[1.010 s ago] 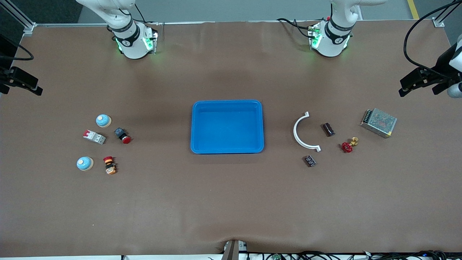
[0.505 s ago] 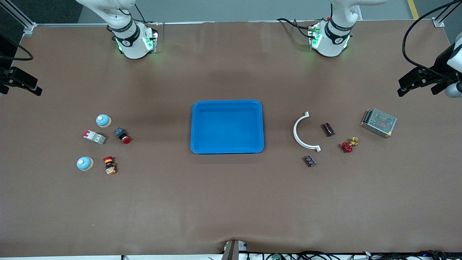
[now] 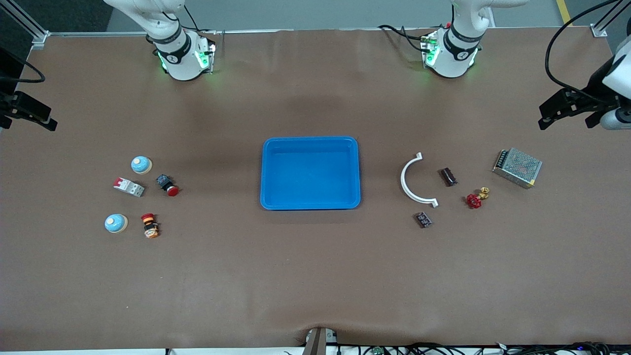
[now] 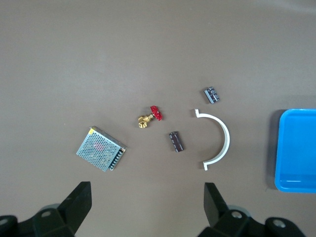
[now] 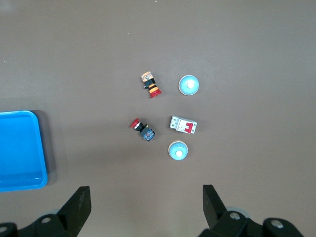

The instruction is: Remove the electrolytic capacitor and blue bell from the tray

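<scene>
One gripper is edging along at the table's end since a second ago: the left gripper (image 3: 542, 118), over bare table at the left arm's end, is shifting slightly toward the bases and the tray, and the right gripper (image 3: 52, 123), over the right arm's end, is holding still; nothing on the table is changing place. Each gripper is holding nothing, its jaws standing wide apart, as the two dark fingers (image 4: 79, 202) in the left wrist view and the fingers (image 5: 79, 205) in the right wrist view are showing. One blue tray (image 3: 310, 172) is sitting at the middle with nothing in it. Toward the left arm's end, five things are lying: one capacitor (image 3: 448, 176), one white arc (image 3: 411, 183) beside it, one small dark module (image 3: 423, 219) nearer the camera, one red valve (image 3: 475, 198), and one metal power supply (image 3: 517, 167). Toward the right arm's end, five more are lying: two bells (image 3: 141, 164) (image 3: 116, 223), one breaker (image 3: 129, 187) between them, and two red push buttons (image 3: 167, 185) (image 3: 149, 225).
</scene>
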